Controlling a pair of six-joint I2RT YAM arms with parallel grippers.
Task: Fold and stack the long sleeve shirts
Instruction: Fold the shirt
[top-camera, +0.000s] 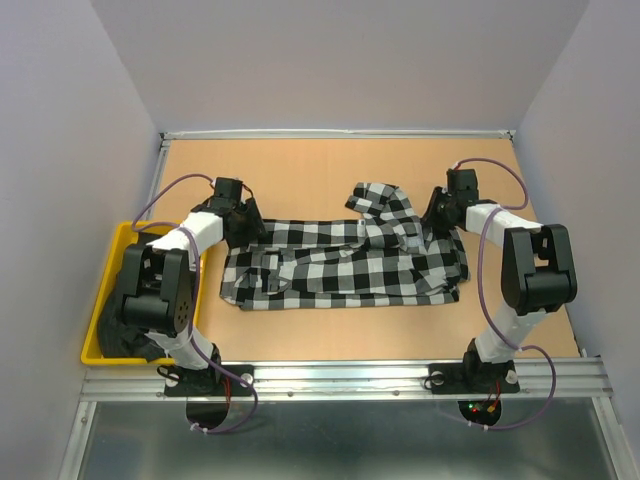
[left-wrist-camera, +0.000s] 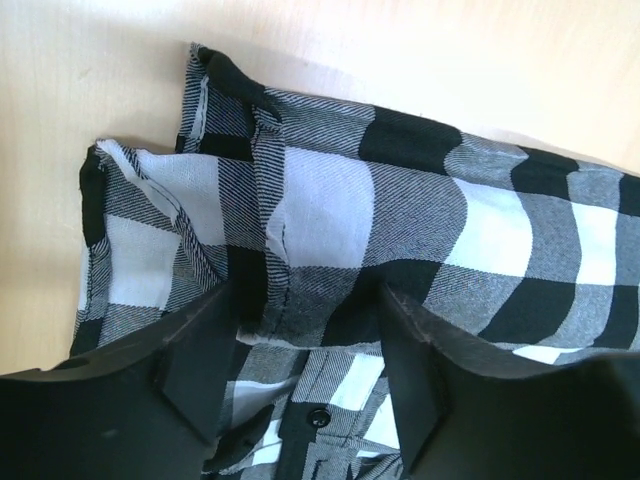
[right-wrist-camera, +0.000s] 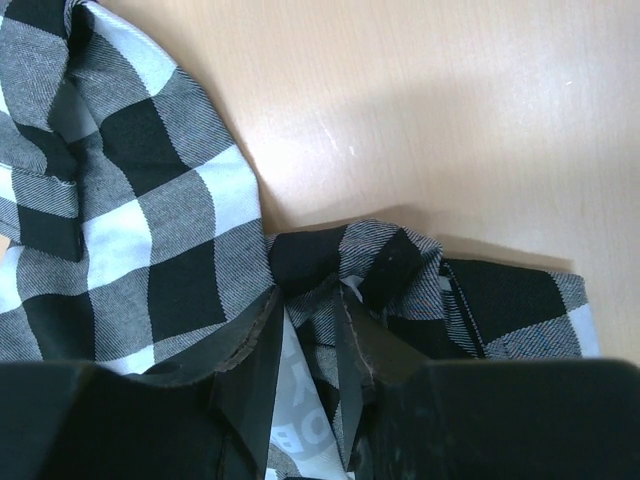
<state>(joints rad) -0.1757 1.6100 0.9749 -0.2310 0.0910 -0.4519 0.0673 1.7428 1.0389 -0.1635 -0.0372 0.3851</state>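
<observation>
The black-and-white check long sleeve shirt (top-camera: 340, 265) lies spread across the middle of the table, with one sleeve bunched up at the back (top-camera: 385, 205). My left gripper (top-camera: 240, 215) is at its left end. In the left wrist view this gripper (left-wrist-camera: 305, 295) is open, its fingers wide apart and straddling a flat fold of the check shirt (left-wrist-camera: 330, 190) near a black button (left-wrist-camera: 318, 416). My right gripper (top-camera: 437, 213) is at the shirt's right end. In the right wrist view it (right-wrist-camera: 310, 298) is partly open over a bunched fold of the check cloth (right-wrist-camera: 385, 255), with a white lettered band (right-wrist-camera: 300, 420) between the fingers.
A yellow bin (top-camera: 100, 300) stands at the table's left edge, beside the left arm. Dark cloth (top-camera: 115, 338) lies in it, mostly hidden by that arm. Grey walls close the table on three sides, and a metal rail (top-camera: 340, 378) runs along the near edge.
</observation>
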